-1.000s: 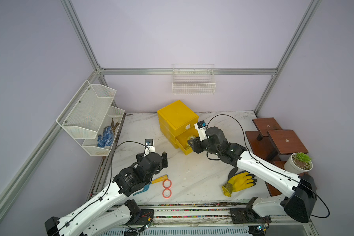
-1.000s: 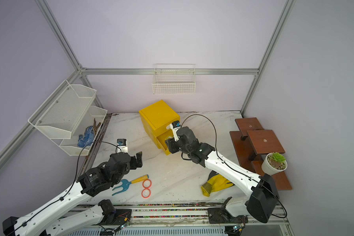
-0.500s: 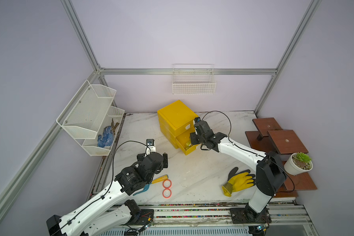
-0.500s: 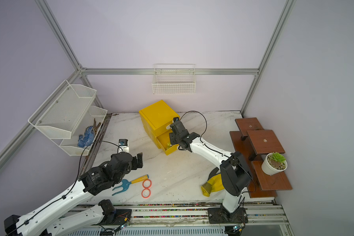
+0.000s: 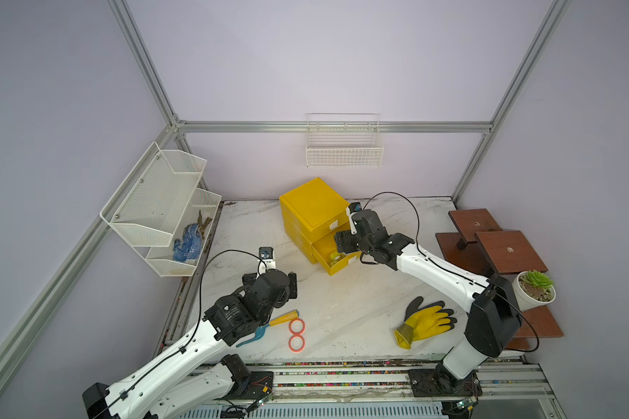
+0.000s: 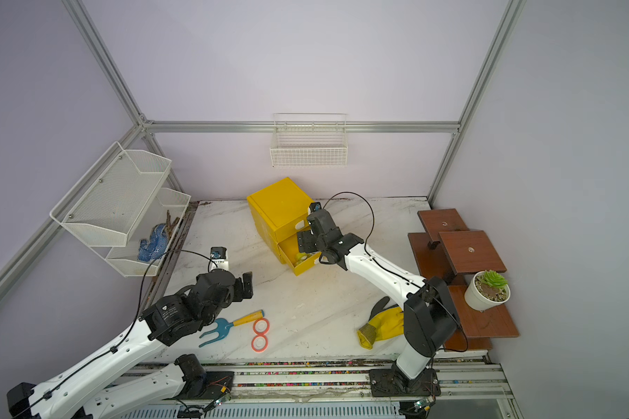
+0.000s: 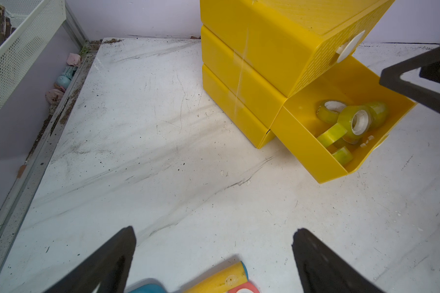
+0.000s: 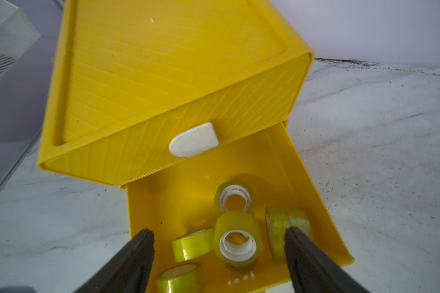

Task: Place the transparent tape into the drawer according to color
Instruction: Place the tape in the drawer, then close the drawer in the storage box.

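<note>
Right wrist view: the right gripper (image 8: 217,230) hangs spread over the open drawer (image 8: 158,203), which holds loose yellow-green tape rolls (image 8: 236,241). Two pink tape rings (image 5: 296,326) lie near the table's (image 5: 356,312) front edge, beside the spread, empty left gripper (image 7: 215,229).

A yellow glove (image 5: 426,322) lies on the marble table (image 5: 342,308), well apart from a blue garden fork (image 6: 228,324).

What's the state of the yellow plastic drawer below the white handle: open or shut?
Open: the yellow plastic drawer sticks out past the yellow cabinet front, and yellow-green transparent tape rolls lie exposed inside it.
</note>
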Controlling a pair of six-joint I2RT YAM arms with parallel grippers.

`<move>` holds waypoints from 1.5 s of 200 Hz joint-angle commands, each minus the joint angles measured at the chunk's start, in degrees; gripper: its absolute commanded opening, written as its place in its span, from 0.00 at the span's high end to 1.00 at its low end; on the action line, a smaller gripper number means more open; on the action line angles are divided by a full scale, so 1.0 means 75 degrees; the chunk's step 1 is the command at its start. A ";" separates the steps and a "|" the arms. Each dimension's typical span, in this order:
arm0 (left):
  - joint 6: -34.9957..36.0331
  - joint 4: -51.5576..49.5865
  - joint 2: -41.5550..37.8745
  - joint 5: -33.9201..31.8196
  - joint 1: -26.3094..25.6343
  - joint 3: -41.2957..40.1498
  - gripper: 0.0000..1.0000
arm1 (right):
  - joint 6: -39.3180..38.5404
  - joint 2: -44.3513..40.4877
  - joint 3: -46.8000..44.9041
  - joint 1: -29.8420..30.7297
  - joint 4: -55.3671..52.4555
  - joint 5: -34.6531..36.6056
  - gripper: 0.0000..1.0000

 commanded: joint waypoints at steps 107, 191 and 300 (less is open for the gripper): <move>0.0286 0.0440 0.0873 0.1282 0.1051 0.1400 0.00 | -0.0010 -0.2374 -0.2577 0.0353 0.0260 -0.1596 0.27; 0.1166 0.1445 0.4504 0.1031 0.1760 0.4291 0.00 | 0.0584 -0.1214 -0.2747 0.0333 0.0552 -0.0302 0.48; 0.0924 0.1281 0.6227 0.1482 0.2385 0.4796 0.00 | 0.0438 0.0495 -0.1922 0.0074 0.2649 -0.0158 0.48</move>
